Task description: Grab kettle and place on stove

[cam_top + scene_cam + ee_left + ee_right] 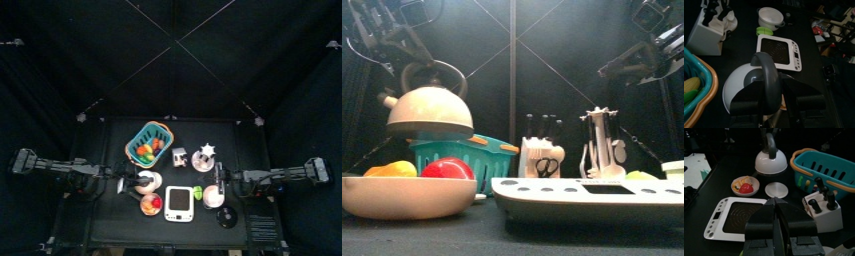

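While the left fingers (pixel 769 107) clamp the kettle (pixel 429 110) aloft by its handle, setting it on the stove (pixel 743 217) remains; the right fingers (pixel 775 210) sit shut, empty.

**What the Counter Carries**

The small black counter (pixel 114 225) sits inside black curtains. A white stove (pixel 178 203) with a dark ridged top lies flat near its front edge. Beside the stove on one side stands a bowl (pixel 150 204) holding red and yellow pieces; on the other side rests a pink-and-white plate (pixel 214 194), with a black disc (pixel 227 218) close by. Farther back stands a teal basket (pixel 150 141) with coloured items inside. A white knife block (pixel 178 156) stands just beside the basket, and a white holder with utensils (pixel 205 158) stands next to the block.
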{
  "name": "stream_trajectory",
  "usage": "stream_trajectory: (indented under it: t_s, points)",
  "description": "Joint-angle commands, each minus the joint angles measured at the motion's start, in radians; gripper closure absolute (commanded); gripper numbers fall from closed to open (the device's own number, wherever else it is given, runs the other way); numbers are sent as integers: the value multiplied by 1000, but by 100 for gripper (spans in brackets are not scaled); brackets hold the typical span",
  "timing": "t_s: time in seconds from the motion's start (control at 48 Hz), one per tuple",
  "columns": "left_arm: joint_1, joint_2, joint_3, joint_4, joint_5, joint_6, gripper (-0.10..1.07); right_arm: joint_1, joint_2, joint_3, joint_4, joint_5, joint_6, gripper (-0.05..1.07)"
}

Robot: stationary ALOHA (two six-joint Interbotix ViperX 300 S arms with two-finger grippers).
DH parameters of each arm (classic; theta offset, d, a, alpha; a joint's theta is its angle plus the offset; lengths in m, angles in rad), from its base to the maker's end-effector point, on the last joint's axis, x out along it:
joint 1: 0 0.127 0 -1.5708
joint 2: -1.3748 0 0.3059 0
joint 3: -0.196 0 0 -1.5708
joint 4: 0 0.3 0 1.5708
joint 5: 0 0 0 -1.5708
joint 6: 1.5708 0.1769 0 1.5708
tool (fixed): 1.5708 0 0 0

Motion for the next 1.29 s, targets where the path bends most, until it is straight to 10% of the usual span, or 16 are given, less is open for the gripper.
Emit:
stream_trajectory:
  t_s: [0.0,0.375,1.271]
  points:
    - [-12,43,-63,0,-34,2,54,-2,0,-11,0,0,2,100]
    - [-58,215,-143,-29,-213,-2,54,-2,2,-11,0,38,2,100]
    - [-95,612,-454,-35,-215,0,54,-2,-21,-11,8,103,6,100]
